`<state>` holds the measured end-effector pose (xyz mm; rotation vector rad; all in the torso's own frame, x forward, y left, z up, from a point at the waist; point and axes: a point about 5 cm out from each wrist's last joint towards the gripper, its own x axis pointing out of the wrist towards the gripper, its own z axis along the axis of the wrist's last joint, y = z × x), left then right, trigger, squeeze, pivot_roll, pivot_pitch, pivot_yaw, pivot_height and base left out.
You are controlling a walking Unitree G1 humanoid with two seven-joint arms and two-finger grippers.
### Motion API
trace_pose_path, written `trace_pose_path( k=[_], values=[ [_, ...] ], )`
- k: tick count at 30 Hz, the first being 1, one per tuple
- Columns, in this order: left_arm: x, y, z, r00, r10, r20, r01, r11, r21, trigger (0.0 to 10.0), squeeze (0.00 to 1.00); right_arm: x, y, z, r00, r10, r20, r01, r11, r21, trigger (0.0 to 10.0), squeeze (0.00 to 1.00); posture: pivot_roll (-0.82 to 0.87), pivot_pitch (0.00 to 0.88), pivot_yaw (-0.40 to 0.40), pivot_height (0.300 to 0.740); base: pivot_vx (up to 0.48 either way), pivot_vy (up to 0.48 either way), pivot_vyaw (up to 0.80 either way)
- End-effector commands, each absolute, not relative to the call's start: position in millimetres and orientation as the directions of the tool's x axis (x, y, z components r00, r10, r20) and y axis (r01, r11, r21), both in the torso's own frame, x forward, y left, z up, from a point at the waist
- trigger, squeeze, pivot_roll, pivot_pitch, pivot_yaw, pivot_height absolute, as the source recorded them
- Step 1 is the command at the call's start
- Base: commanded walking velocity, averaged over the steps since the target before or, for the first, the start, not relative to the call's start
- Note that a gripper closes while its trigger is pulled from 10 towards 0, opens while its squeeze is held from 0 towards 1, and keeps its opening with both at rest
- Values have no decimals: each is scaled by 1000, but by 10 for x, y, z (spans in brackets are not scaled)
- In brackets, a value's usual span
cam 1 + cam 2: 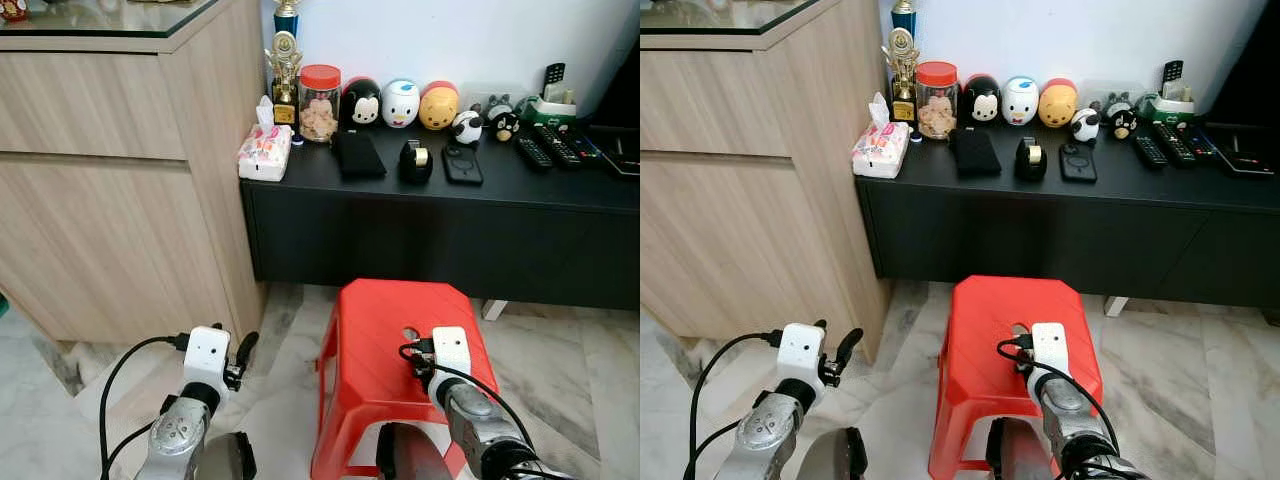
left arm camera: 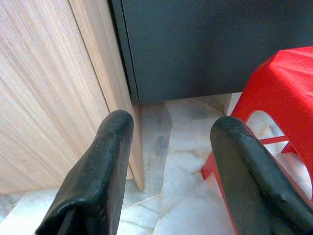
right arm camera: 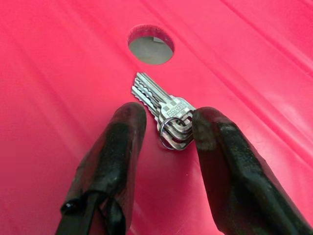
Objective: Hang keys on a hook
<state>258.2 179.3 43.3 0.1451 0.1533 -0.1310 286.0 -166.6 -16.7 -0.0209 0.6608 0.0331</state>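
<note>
A small bunch of silver keys (image 3: 155, 93) on a ring lies flat on the top of a red plastic stool (image 1: 385, 320), just below the stool's round hole (image 3: 150, 44). My right gripper (image 3: 169, 116) is open right over the keys, one black finger on each side of the ring end, and one finger looks to be touching the key heads. My left gripper (image 2: 173, 125) hangs open and holds nothing, low over the floor between the wooden cabinet and the stool.
A black low console (image 1: 450, 225) behind the stool carries a tissue pack, a red-lidded jar (image 1: 320, 103), round figurines and remotes. A tall wooden cabinet (image 1: 110, 200) stands on the left. The floor is pale marble (image 1: 560, 360).
</note>
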Motion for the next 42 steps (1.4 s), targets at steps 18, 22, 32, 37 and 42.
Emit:
trace_pose_path(
  k=[18,22,32,37,42],
  values=[
    [2543,1787,418,974,-140,-176,168,974,154,10000,0,2774,-1664,-251,758,3,-652,-27,999,-27,0,0,-6,0,-55,573,0,0,0],
    [2541,1777,411,972,-152,-182,181,970,160,10000,0,2771,-1651,-254,756,7,-654,-30,999,-23,0,0,-6,0,-53,573,0,0,0],
    [2554,1780,413,971,-155,-182,185,969,166,10000,0,2782,-1645,-245,760,9,-650,-28,999,-18,0,0,-3,0,-51,573,0,0,0],
    [2560,1779,413,971,-155,-181,186,968,167,10000,0,2810,-1625,-216,778,25,-628,-32,999,0,0,0,-3,0,-52,573,0,0,0],
    [2574,1767,413,971,-157,-180,188,968,169,10000,0,2863,-1617,-162,801,30,-597,-26,1000,15,0,0,-4,0,-53,573,0,0,0]
  ],
)
